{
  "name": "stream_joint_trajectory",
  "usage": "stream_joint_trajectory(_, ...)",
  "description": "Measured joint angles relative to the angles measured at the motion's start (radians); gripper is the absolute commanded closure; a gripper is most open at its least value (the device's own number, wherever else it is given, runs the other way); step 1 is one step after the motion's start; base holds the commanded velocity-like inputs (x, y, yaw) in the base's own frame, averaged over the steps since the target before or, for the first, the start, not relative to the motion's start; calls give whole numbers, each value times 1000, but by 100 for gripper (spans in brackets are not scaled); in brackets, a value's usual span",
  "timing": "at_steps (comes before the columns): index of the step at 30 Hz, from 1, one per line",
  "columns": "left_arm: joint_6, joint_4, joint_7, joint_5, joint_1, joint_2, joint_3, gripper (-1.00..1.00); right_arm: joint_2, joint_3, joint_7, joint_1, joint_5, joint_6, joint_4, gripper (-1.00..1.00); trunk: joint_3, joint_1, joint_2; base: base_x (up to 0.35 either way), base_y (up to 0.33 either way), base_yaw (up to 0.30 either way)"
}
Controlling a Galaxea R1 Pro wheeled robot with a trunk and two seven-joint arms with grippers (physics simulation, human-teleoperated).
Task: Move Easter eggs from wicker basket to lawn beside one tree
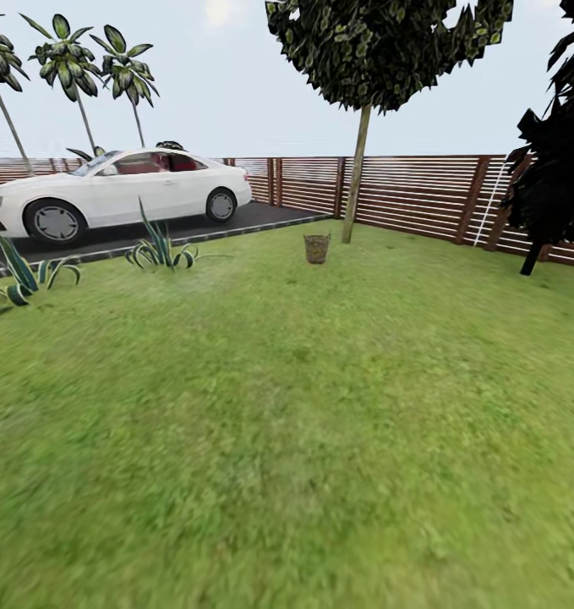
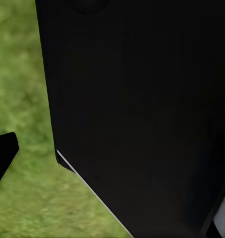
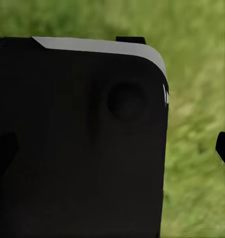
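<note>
Grass fills most of the head view: a wide lawn of short green turf (image 1: 303, 423) runs up to a brown fence of horizontal wooden slats (image 1: 413, 193). Far across it stands a small round brown wicker basket (image 1: 317, 248), upright on the grass and just beside the foot of a tall, slightly leaning tree with a pale trunk and dark leafy crown (image 1: 356, 178) — the two look close, though not touching. Its contents are too small to make out. A black, narrow tree (image 1: 557, 169) stands by the fence at the right. At the left a white car (image 1: 109, 193) is parked on a dark asphalt driveway (image 1: 236, 222), with spiky green plants (image 1: 158, 249) along its kerb and thin-stemmed palms (image 1: 75, 68) behind.

Left wrist view: a broad black panel of the robot's body (image 2: 142, 109) blocks most of the picture, with blurred grass beside it and one dark finger tip (image 2: 3, 158) at the edge — I cannot tell how the left gripper's jaws stand.

Right wrist view: another black, rounded panel (image 3: 77, 144) with a grey edge lies over blurred grass; a dark finger tip (image 3: 224, 148) shows at the side, and the right gripper's jaws cannot be judged either.
</note>
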Motion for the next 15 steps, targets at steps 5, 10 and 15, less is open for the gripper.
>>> stream_joint_trajectory(5,0,0,0,0,0,0,0,-100,0,0,0,0,0,0,0,-100,0,0,0,340,0,0)
stream_joint_trajectory(10,0,0,0,0,0,0,0,-100,-1,0,0,0,0,0,0,-100,0,0,0,340,0,0)
stream_joint_trajectory(15,0,0,0,0,0,0,0,-100,0,0,0,0,0,0,0,-100,0,0,0,340,0,0)
